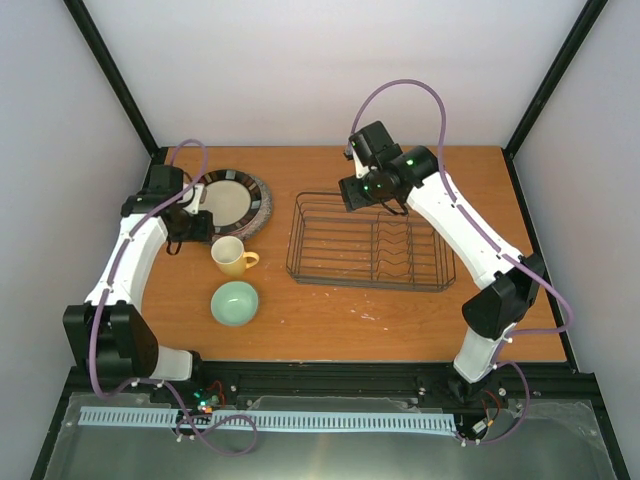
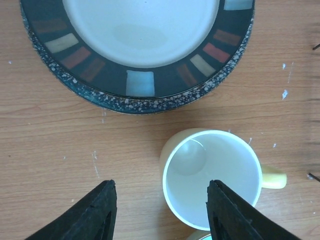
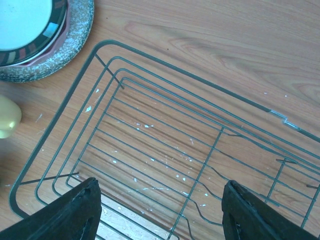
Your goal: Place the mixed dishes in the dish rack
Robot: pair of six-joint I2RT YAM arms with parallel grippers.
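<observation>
At the left of the worktop [image 1: 330, 325], the left claw [image 2: 161, 202] hangs released, jaws spread, above the yellow mug [image 2: 210, 175]. One finger lies over the mug's opening and the other over bare wood. This placement suggests that a grasp on the mug wall is being lined up.

Just behind the mug sits the stack of plates [image 1: 232, 200], with the striped-rim plate [image 2: 140, 30] on top and the speckled-rim plate [image 2: 150, 105] at the bottom. The middle plate shows only as a thin edge in the right wrist view, so its pattern cannot be read. The left wrist view cuts off the far half of the stack.

The green bowl [image 1: 234, 302] stands in front of the mug, close to it; whether they touch cannot be told.

Right of centre lies the rack [image 1: 365, 282], which is empty, with its prongs toward its right end. No dish is loaded.

The right claw [image 3: 161, 192] hovers released over the rack's left end and grasps nothing. It is probably parked there, away from the left arm. The right wrist view crops off the rack's right end.
</observation>
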